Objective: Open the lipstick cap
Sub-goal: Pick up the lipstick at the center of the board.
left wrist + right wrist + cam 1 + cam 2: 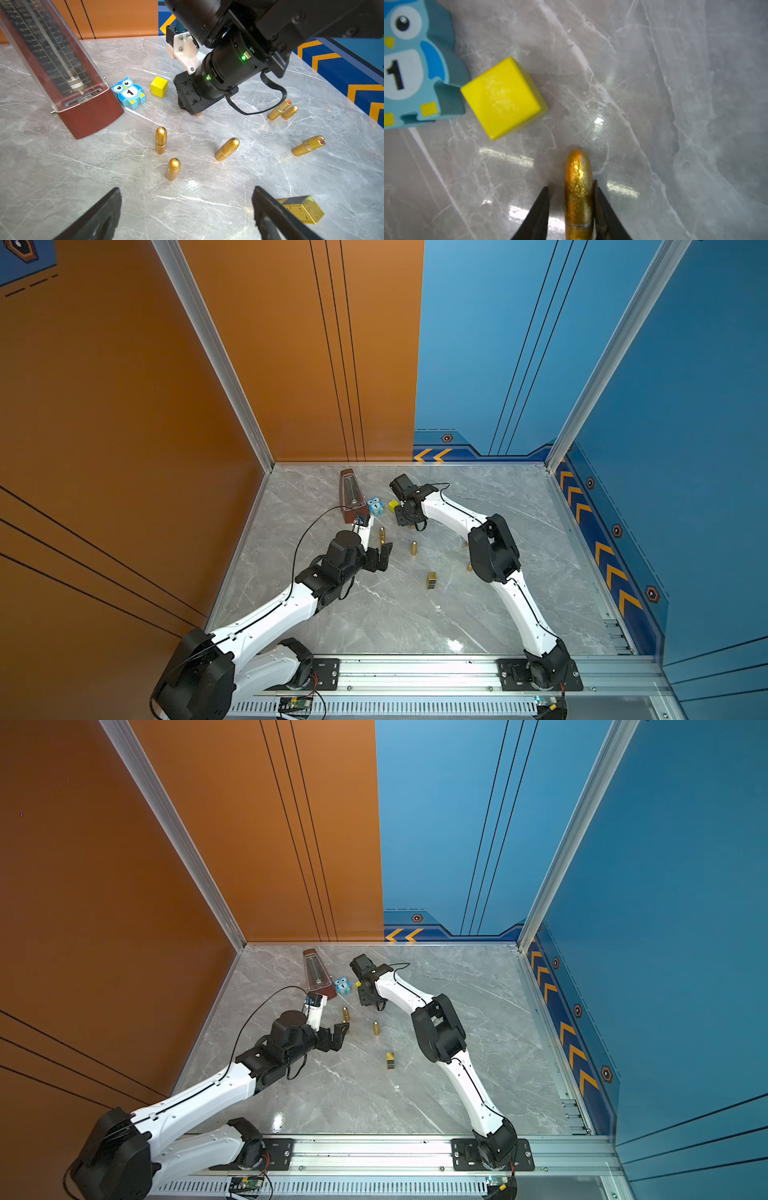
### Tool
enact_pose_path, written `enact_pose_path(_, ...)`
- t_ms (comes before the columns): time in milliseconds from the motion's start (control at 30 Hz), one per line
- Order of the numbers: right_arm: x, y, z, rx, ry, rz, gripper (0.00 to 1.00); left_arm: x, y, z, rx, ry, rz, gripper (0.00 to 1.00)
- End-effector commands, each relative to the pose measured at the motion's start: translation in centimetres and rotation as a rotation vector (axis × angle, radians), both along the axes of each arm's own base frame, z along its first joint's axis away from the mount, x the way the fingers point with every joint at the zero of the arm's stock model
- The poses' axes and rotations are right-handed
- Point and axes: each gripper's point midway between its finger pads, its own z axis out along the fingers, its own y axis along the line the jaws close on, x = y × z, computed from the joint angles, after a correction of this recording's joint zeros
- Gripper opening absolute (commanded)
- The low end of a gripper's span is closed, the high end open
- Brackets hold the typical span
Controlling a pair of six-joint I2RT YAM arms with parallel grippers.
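Starting with a top view: one metronome [351, 497], one owl [375, 506] and one cube [393, 504] sit in a row at the back of the counter [478, 614]. One gold box [431, 580] lies nearer the front. The right hand [409, 526] points down just in front of the cube, and the lipstick under it cannot be made out here. The left hand [383, 553] hangs to the left with its jaws spread wide, holding nothing. Of the capped lipsticks [413, 548], one stands clear between the arms; the rest are too small or too hidden to count.

From the left wrist the count is clearer. Three capped lipsticks [160, 140] stand ahead of the spread fingers [99, 216]. Two open lipsticks [308, 145] show red tips further off, and one loose cap [289, 112] rests against the farther of them. A sixth, the lipstick [199, 113], shows only as a gold sliver beneath the right hand, near the cube. The box sits just beside one finger.

From the right wrist, the lipstick [578, 187] lies on the counter, cap on, between the right hand's two fingers [604, 207]. That finger touches its side. A thin strip of counter shows between the tube and the opposite finger, so the hand is narrowed around it but not clamped. The cube and owl lie just beyond.
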Motion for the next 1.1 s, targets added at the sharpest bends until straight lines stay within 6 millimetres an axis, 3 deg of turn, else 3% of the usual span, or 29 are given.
enact_pose_path(0, -0.5, -1.5, -2.6, -0.05, 0.068, -0.035, 0.33, 0.0, 0.0, 0.4, -0.02, 0.004, -0.003, 0.99)
enact_pose_path(300, -0.4, -2.5, -3.4, -0.053, 0.092, -0.061, 0.24, 0.3, -0.1, 0.5, -0.023, 0.007, -0.005, 0.99)
enact_pose_path(567, -0.3, -2.0, -1.9, -0.02, 0.079, -0.062, 0.18, 0.3, -0.3, 0.5, -0.029, 0.012, -0.009, 0.99)
enact_pose_path(800, -0.3, -1.3, 1.3, 0.058, 0.062, -0.064, 0.16, 0.4, -0.5, 1.1, -0.039, 0.002, -0.016, 0.99)
enact_pose_path(1067, -1.4, -2.2, 6.9, 0.161, -0.002, -0.081, 0.16, 0.2, -0.4, 2.9, -0.105, -0.008, 0.003, 0.99)
